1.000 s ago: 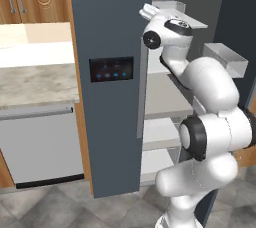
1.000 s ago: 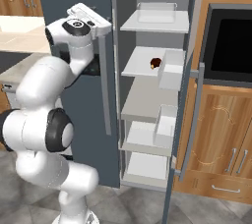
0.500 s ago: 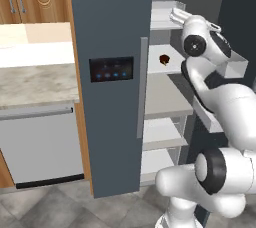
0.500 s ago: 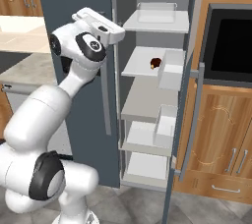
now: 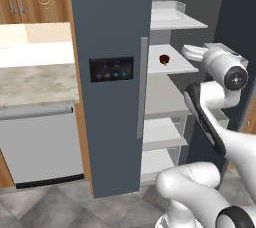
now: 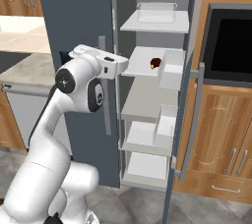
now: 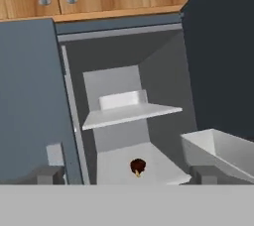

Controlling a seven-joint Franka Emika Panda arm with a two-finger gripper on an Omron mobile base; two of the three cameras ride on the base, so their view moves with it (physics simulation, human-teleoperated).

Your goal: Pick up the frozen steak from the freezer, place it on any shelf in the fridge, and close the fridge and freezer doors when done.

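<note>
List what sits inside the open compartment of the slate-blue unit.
Light grey shelves, a white bin and a small dark red-brown lump, the frozen steak, on the second shelf. The closed door covers the other half.

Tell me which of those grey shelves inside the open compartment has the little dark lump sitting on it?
The second shelf from the top. The frozen steak lies on it beside a white bin; the top shelf and the lower ones carry no such lump.

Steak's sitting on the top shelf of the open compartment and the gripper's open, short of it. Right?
Not the top shelf. The frozen steak lies on the second shelf down, under the top shelf, as the right base view shows. The gripper is open, short of it.
</note>
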